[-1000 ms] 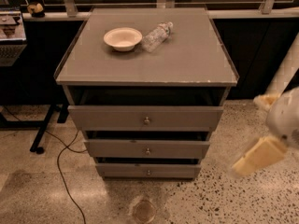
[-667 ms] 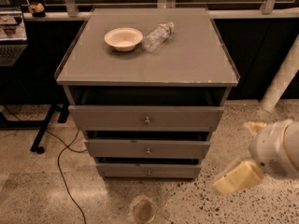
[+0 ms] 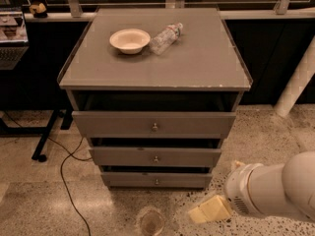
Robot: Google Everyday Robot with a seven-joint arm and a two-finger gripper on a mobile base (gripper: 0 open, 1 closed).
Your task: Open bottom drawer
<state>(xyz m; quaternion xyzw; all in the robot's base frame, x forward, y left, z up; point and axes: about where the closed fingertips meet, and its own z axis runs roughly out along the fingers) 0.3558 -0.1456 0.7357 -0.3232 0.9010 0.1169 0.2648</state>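
Slim grey bottom drawer, lowest of three fronts, just above the floor, long axis left-right; small round metal knob at centre. White, tan-tipped gripper low right, knob up-left of it, apart. Its opening: fully open. Since the earlier frame, gripper has dropped and swung left toward drawer

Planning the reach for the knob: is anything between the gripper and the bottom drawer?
Nothing visible. The gripper sits low, right of the bottom drawer, only floor between. A round spot on the floor lies before the drawer; whether it is raised is unclear.
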